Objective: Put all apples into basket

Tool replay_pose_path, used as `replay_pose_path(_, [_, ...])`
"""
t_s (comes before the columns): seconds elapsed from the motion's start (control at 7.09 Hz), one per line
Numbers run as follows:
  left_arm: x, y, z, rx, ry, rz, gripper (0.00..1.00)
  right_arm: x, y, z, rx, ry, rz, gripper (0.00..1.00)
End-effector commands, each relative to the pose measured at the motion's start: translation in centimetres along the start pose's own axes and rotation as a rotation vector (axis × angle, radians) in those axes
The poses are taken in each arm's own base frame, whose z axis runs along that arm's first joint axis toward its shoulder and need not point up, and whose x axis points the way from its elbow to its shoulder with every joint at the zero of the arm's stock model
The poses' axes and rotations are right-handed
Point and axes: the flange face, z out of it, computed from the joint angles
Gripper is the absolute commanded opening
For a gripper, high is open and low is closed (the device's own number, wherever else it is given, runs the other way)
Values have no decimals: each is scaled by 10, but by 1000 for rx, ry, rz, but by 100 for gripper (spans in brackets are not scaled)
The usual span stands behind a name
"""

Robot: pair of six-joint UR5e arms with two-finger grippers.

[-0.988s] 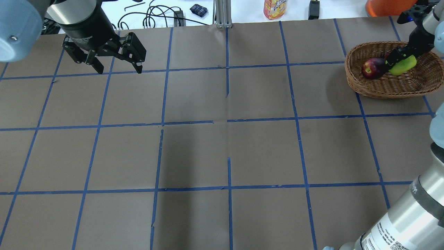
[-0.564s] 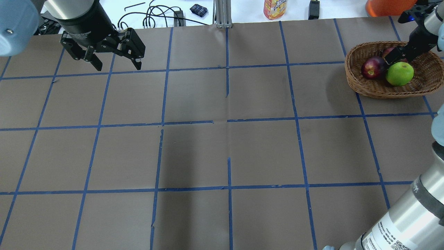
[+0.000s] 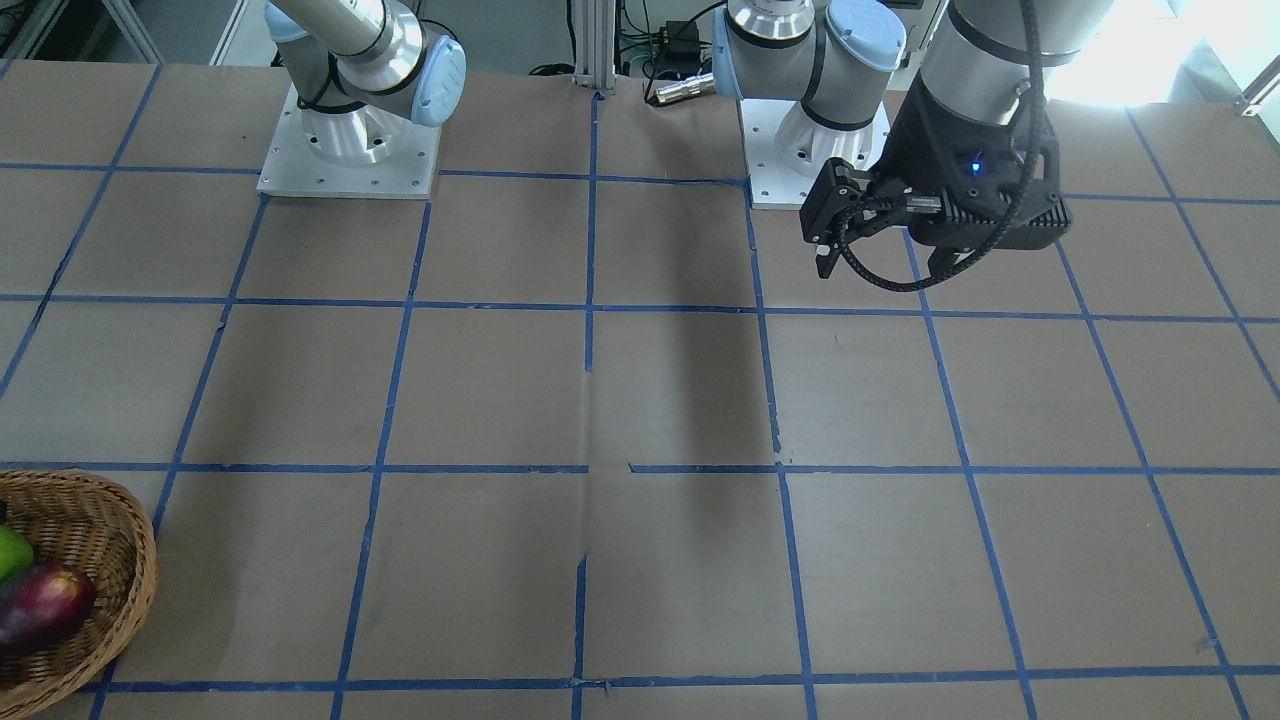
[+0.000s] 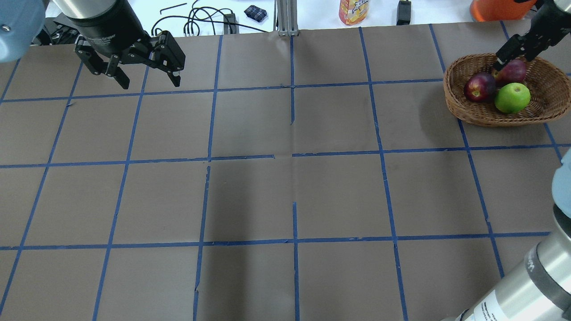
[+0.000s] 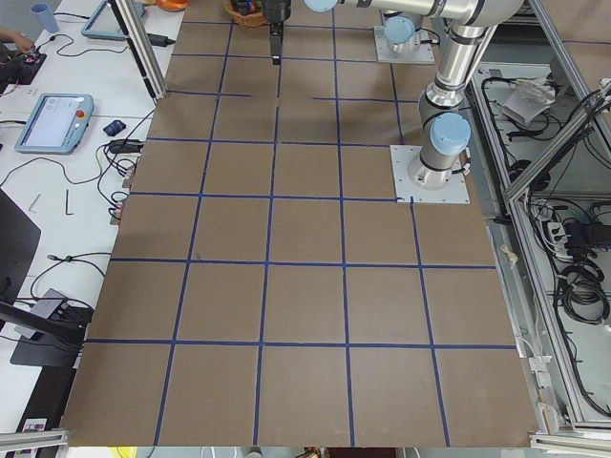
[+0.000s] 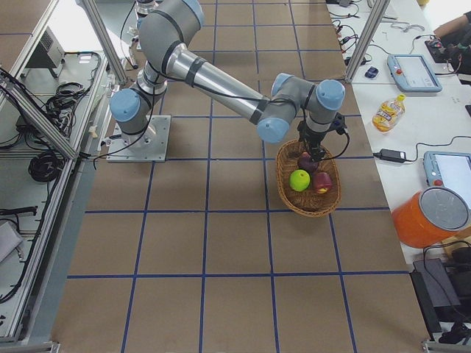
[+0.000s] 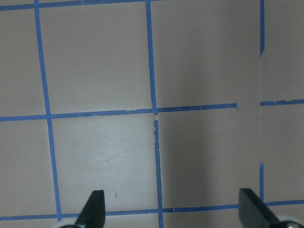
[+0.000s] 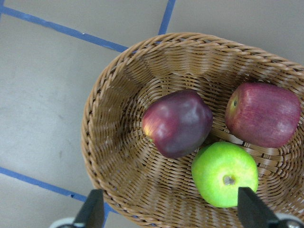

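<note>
The oval wicker basket (image 4: 464, 113) stands at the table's far right. All three apples lie inside it: the dark maroon one (image 4: 479, 87), the streaky red one (image 4: 514, 70) and the yellow-green one (image 4: 512, 98). The right wrist view shows the basket (image 8: 109, 142) with the maroon (image 8: 178, 122), red (image 8: 263, 114) and green (image 8: 224, 173) apples below. My right gripper (image 4: 513, 49) hangs open and empty above the basket's far rim. My left gripper (image 4: 149, 81) is open and empty above bare table at the far left.
Beyond the table's far edge are a juice bottle (image 4: 353, 11), an orange container (image 4: 495, 9), cables (image 4: 200, 22) and a metal post (image 4: 285, 18). The two arm bases (image 3: 345, 150) stand at the robot's side. Blue tape lines grid the brown table.
The right gripper let go of the green apple, which settled in the basket, and has lifted up and away from it. The left gripper stayed in place.
</note>
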Motion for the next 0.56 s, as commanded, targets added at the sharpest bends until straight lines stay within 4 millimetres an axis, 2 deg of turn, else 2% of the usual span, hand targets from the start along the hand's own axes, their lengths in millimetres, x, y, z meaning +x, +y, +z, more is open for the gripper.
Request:
replay_pose_path(0.0, [1,6,-10,12,3,-2,100,-90,-11,-53,-46,-16,80,100])
replay_pose_path(0.14, [1,8,-5,-3,0,-2,100,-157,-13,-81,-61,-21,159,100])
replay_pose_path(0.28, [1,11,-5,-3,3,-2,100,-234,-29,-89,-65,-11,223,100])
replay_pose_path(0.42, [1,12,-7,0,1,-1,100,-291,-40,-93,-59,8,264,100])
